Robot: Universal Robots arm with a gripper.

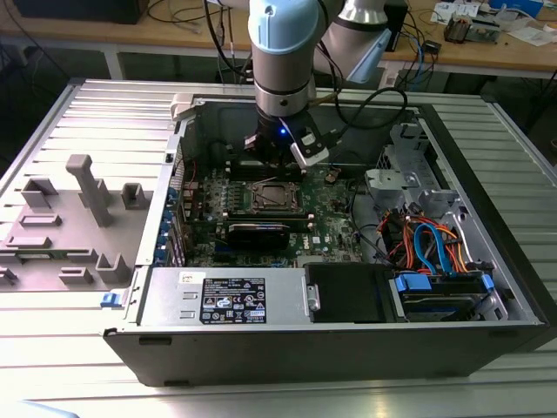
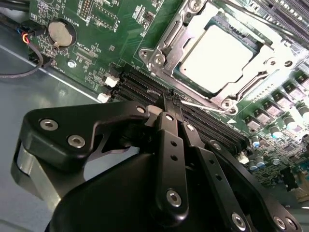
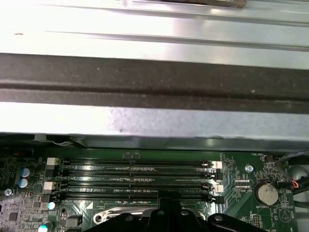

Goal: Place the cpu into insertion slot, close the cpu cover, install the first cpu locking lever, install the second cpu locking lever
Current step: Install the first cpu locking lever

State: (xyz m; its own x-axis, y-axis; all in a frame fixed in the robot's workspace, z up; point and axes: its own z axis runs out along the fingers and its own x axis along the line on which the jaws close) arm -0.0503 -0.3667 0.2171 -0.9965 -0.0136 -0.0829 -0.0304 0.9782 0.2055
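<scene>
The cpu (image 2: 217, 53), a dull silver square, lies flat in the insertion slot (image 1: 274, 197) on the green board. Down over the cpu's edges sits the cpu cover (image 2: 166, 41), a silver frame with a square window. My gripper (image 2: 172, 96) is shut, its two black fingers pressed together with nothing visible between them. Its tip stands at the socket's edge, beside the memory slots (image 2: 140, 84). A thin silver rod (image 2: 203, 105) runs along that edge right next to the tip. In the exterior view the gripper (image 1: 277, 161) hangs over the far side of the socket.
The board lies inside an open computer case (image 1: 487, 174) with tall metal walls. A long black card (image 1: 258, 232) sits in front of the socket. A coin battery (image 3: 265, 193), blue and orange cables (image 1: 426, 244) and a power supply (image 1: 226, 296) are nearby. A grey fixture (image 1: 87, 187) stands outside.
</scene>
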